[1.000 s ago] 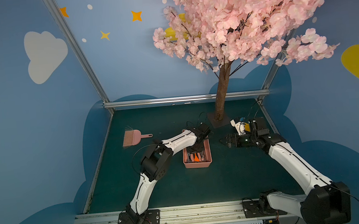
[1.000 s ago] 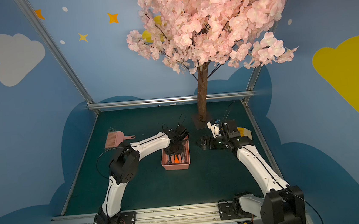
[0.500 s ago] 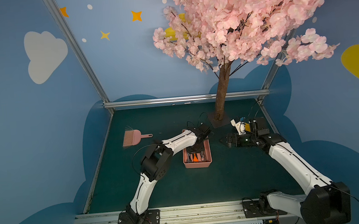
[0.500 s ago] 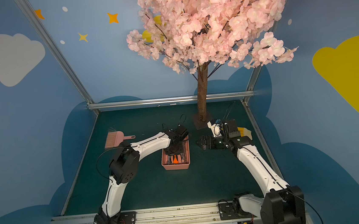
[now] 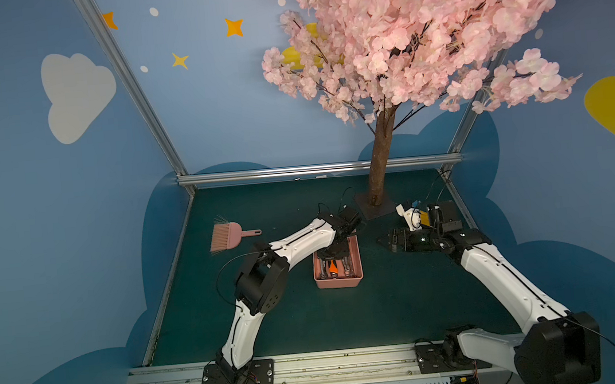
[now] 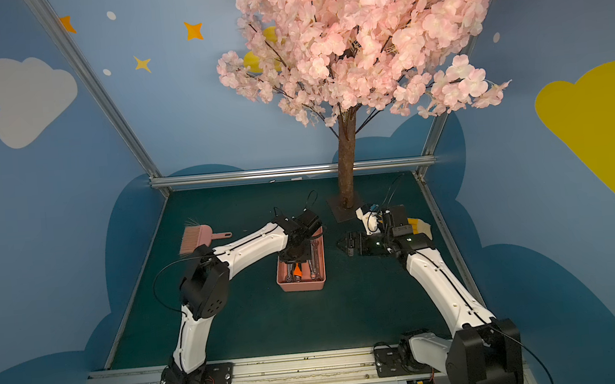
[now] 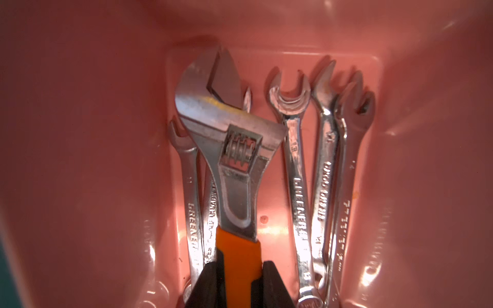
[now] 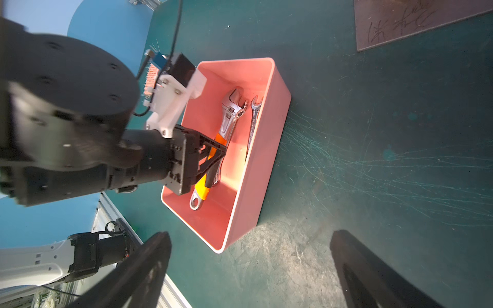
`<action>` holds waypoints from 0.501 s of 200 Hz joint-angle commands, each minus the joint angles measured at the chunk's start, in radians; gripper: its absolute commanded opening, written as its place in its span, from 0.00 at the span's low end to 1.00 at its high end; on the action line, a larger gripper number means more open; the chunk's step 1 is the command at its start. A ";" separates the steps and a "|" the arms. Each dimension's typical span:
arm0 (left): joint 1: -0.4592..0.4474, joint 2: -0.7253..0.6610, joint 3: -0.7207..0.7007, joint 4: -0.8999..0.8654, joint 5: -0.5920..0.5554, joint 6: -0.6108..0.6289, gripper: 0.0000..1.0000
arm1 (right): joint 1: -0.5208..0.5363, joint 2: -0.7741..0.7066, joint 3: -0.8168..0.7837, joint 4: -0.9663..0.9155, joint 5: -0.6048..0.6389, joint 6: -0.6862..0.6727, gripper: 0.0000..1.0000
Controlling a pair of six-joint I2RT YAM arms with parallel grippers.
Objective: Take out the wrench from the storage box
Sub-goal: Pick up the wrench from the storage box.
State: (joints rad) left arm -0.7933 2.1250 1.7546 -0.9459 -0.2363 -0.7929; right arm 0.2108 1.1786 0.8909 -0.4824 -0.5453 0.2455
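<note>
Against the views of a second ago, the left arm has shifted. The left gripper (image 7: 241, 266) remains down inside the salmon-pink storage box (image 5: 338, 283), and its black fingers (image 7: 210, 282) stay clamped on either side of the orange handle (image 7: 240, 253) of the adjustable wrench (image 8: 230, 112). The grip width looks unaltered and the arm shows a slight rise in both top views. The finding is that the grasp is made and settled, and the extraction has visibly begun. The wrench is wholly within the box walls, with its head toward the far end wall. It lies over two of the plain combination spanners (image 7: 300, 200) that rest lengthwise on the box floor. Whether it has lifted clear of them cannot be told from these views. The right gripper (image 8: 250, 233) holds the same station just beside the box on the side toward the tree, above the bare green desk (image 5: 384, 307). Its fingers are spread wide and hold nothing. The pink hand brush (image 5: 226, 237) lies well apart on the desk and plays no part. In my judgement the task stands at the lift stage. The next move calls for a straight upward draw, keeping the long tool level enough to clear the rim. The risk is that a neighbouring spanner snags, or that the light box is dragged up with the wrench.
</note>
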 commanded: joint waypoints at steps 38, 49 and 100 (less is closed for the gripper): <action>-0.003 -0.026 0.047 -0.029 -0.006 0.031 0.03 | -0.006 0.000 0.013 0.016 -0.022 -0.017 0.98; -0.006 -0.027 0.048 -0.030 -0.014 0.031 0.03 | -0.006 -0.001 0.013 0.014 -0.019 -0.016 0.98; -0.009 -0.089 0.088 -0.076 -0.099 0.051 0.03 | -0.008 0.010 0.015 0.022 -0.032 -0.016 0.99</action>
State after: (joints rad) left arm -0.7990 2.1189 1.7935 -0.9871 -0.2741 -0.7620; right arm 0.2077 1.1793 0.8909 -0.4812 -0.5518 0.2451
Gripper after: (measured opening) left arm 0.254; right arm 0.984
